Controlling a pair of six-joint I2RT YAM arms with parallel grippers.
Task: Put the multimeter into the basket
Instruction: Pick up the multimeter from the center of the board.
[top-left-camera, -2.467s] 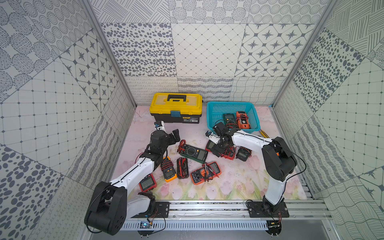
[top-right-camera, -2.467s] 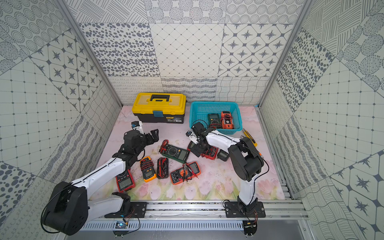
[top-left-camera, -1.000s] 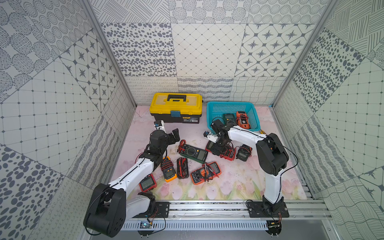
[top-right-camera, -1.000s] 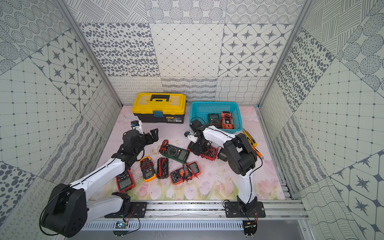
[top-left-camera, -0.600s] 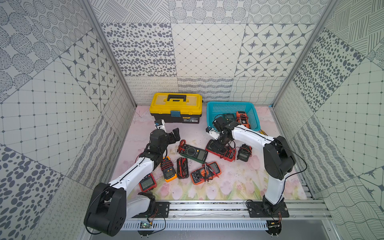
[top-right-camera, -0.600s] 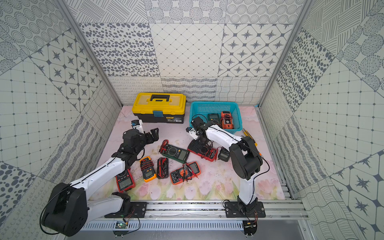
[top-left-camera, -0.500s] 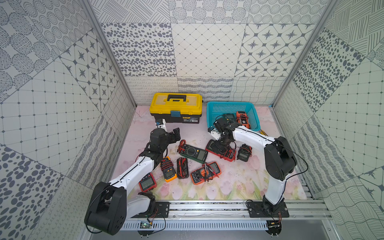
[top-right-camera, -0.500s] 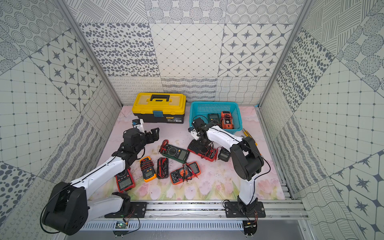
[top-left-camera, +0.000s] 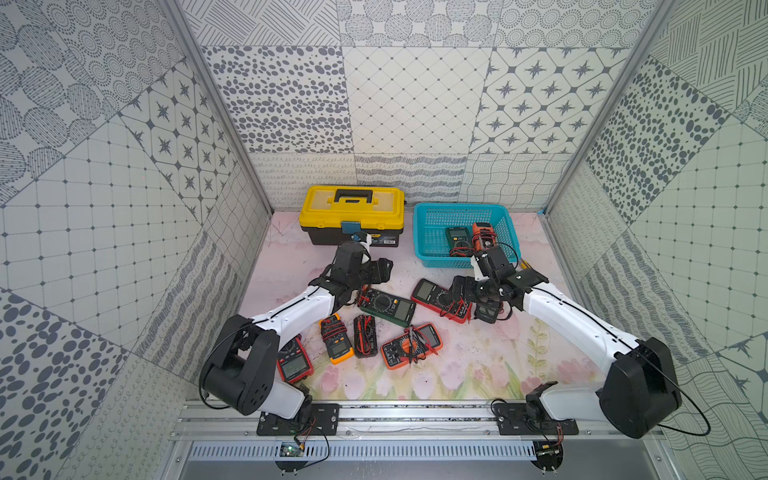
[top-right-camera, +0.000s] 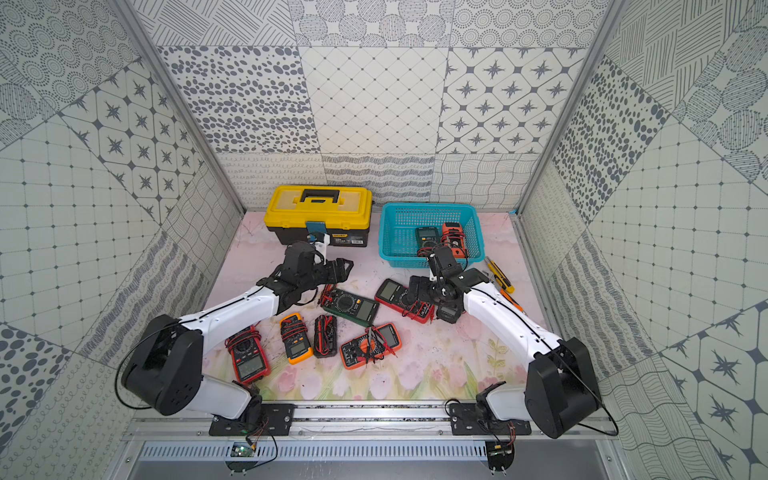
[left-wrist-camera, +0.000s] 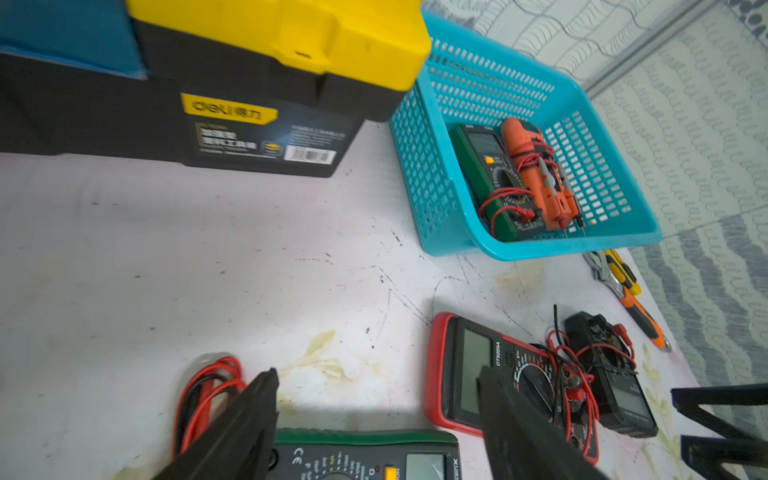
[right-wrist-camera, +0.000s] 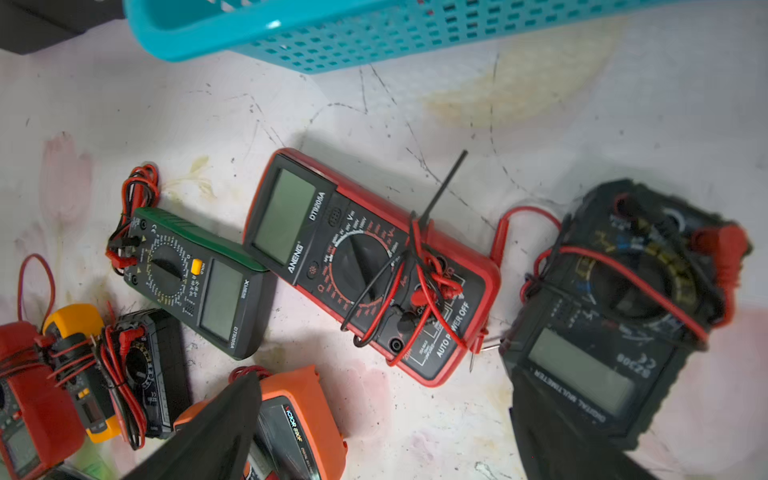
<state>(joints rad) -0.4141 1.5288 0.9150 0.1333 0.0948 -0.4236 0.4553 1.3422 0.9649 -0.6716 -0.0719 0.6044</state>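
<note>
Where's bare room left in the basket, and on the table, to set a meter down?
The basket half nearer the toolbox is bare; a green meter and an orange meter fill the other half. The table is bare just in front of the toolbox and along the rail. The middle is crowded with meters.

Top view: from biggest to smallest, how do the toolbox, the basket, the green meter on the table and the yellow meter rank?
1. toolbox and basket: about alike, too close to rank.
2. green meter on the table.
3. yellow meter.
</note>
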